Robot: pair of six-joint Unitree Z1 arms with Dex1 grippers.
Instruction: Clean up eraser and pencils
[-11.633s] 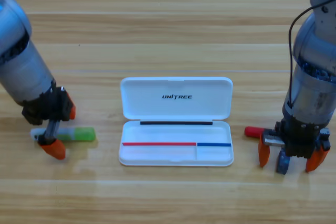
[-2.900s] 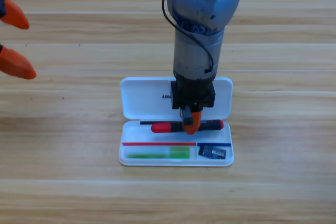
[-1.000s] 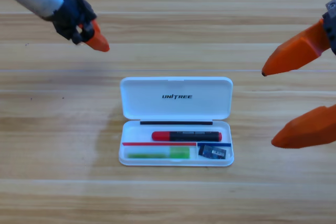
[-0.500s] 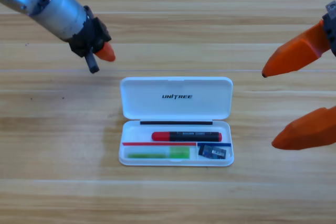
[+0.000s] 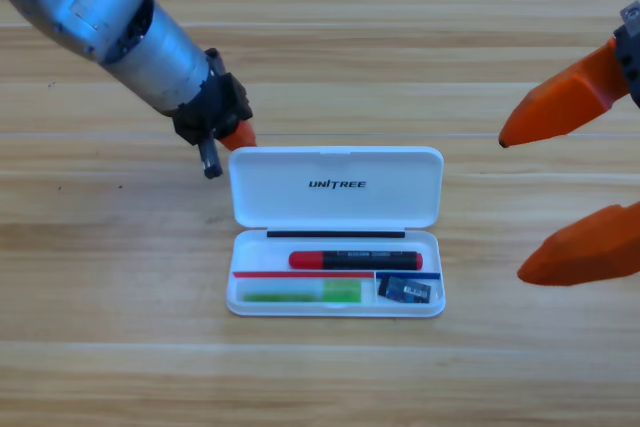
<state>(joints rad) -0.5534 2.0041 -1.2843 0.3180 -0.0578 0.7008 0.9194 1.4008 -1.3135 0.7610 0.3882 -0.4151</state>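
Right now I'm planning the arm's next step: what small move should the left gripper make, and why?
Probably push the lid over to close the case. The red-capped marker, green pencil and eraser all lie inside the tray, and the left gripper sits at the open lid's upper left corner. The right gripper waits at the right edge, jaws apart.

One fixed camera here, high above the wooden surface (image 5: 320, 37), looking down at a slant. The white case (image 5: 336, 232) sits just below centre, fairly near. Arms enter from the top-left and the right edge relative to that case.
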